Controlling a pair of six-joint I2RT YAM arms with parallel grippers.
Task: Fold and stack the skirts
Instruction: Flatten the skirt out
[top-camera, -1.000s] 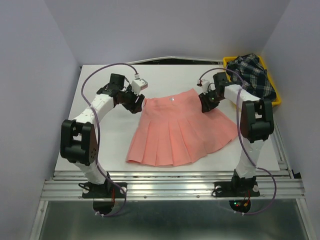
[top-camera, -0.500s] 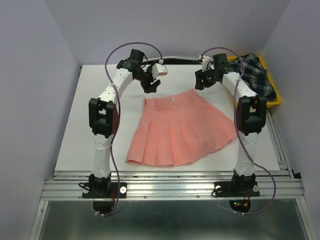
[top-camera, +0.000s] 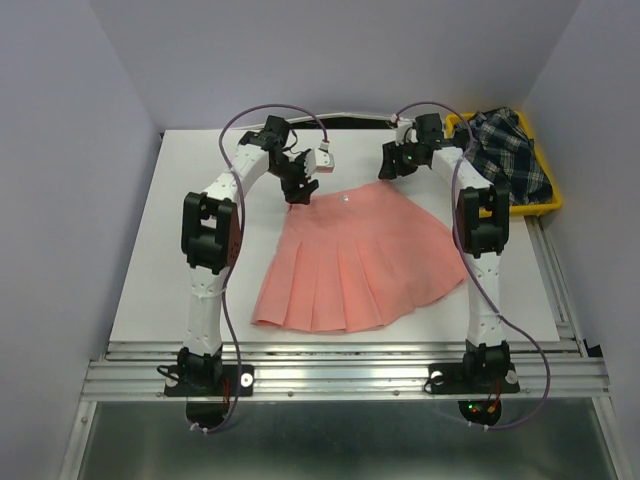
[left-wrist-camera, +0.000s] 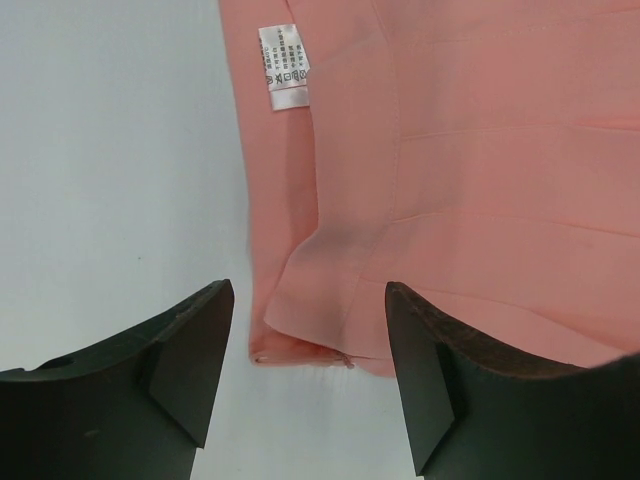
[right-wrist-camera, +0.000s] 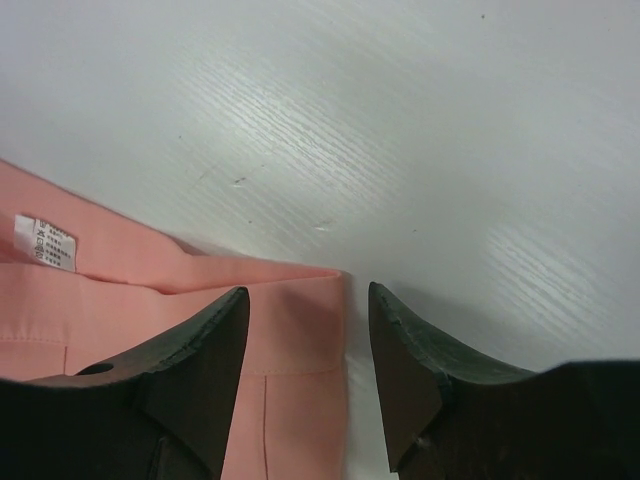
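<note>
Both arms reach far out. The left hand (top-camera: 297, 190) hangs over the left waist corner of the pink skirt (top-camera: 355, 260), the right hand (top-camera: 384, 166) over the right corner. Both hands are spread apart, holding nothing.

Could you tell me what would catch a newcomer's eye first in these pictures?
The salmon-pink pleated skirt lies spread flat in the middle of the white table. The left pincer and right pincer hang open over its two waistband corners. A dark plaid skirt sits crumpled in the yellow tray at the far right corner.
</note>
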